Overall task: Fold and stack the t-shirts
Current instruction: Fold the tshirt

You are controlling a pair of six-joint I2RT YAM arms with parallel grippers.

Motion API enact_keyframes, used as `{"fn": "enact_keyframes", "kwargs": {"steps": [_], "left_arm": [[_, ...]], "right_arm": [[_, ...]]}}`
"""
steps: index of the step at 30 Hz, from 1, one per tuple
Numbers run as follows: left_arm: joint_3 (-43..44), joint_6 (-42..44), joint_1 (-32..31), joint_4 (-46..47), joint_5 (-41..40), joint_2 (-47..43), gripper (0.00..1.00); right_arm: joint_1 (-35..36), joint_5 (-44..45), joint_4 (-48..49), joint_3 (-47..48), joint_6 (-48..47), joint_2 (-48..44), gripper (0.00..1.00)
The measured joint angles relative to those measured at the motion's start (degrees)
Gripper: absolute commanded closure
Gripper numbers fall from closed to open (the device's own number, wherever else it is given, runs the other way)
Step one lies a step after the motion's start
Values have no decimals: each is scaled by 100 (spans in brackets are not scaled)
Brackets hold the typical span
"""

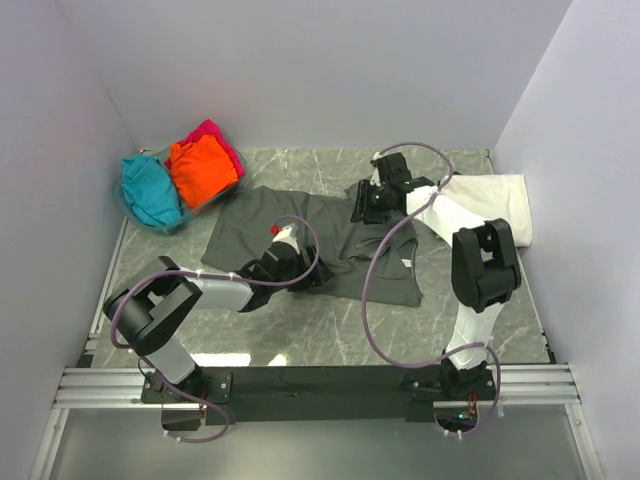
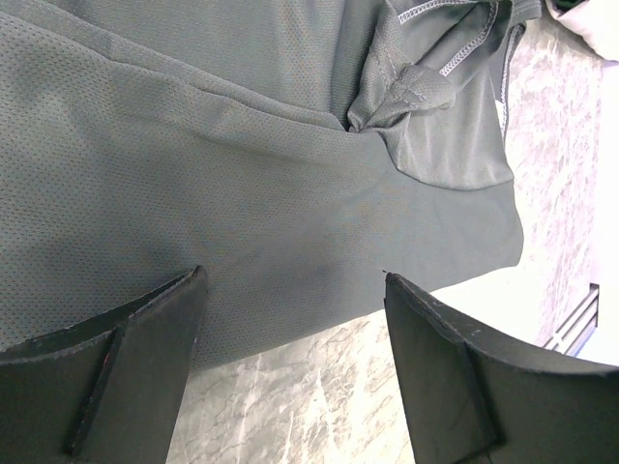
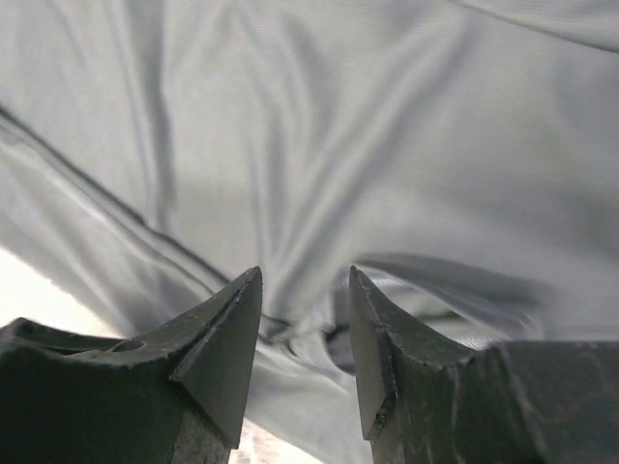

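Note:
A dark grey t-shirt (image 1: pixel 300 235) lies spread across the middle of the marble table, its small white label (image 1: pixel 408 262) near the right front. My left gripper (image 1: pixel 318 276) is low at its front hem. In the left wrist view the left gripper (image 2: pixel 295 280) is open, and the grey hem (image 2: pixel 290 193) and bare marble show between its fingers. My right gripper (image 1: pixel 363 210) hovers at the shirt's back edge. In the right wrist view the right gripper (image 3: pixel 305 275) has its fingers apart over puckered grey cloth (image 3: pixel 319 145). A folded white t-shirt (image 1: pixel 490 200) lies at the back right.
A basket (image 1: pixel 170 222) at the back left holds teal (image 1: pixel 150 190), orange (image 1: pixel 200 168) and magenta (image 1: pixel 215 132) shirts. White walls close in the table on three sides. The right arm's elbow (image 1: pixel 485 262) stands over the right side.

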Motion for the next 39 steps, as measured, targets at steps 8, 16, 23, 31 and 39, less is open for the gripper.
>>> {"fn": "enact_keyframes", "kwargs": {"steps": [8, 16, 23, 31, 39], "left_arm": [[308, 57, -26, -542, -22, 2, 19], [1014, 321, -251, -1169, -247, 15, 19], [1419, 431, -424, -1010, -234, 295, 19], [979, 426, -518, -778, -234, 522, 19], [723, 400, -667, -267, -380, 522, 19]], "right_arm": [[-26, 358, -264, -1193, -219, -1373, 51], [72, -162, -286, -2625, -153, -1904, 51], [92, -304, -48, -2524, -127, -1231, 51], [68, -234, 42, -1823, -133, -494, 51], [-96, -192, 17, -1329, -208, -118, 51]]}}
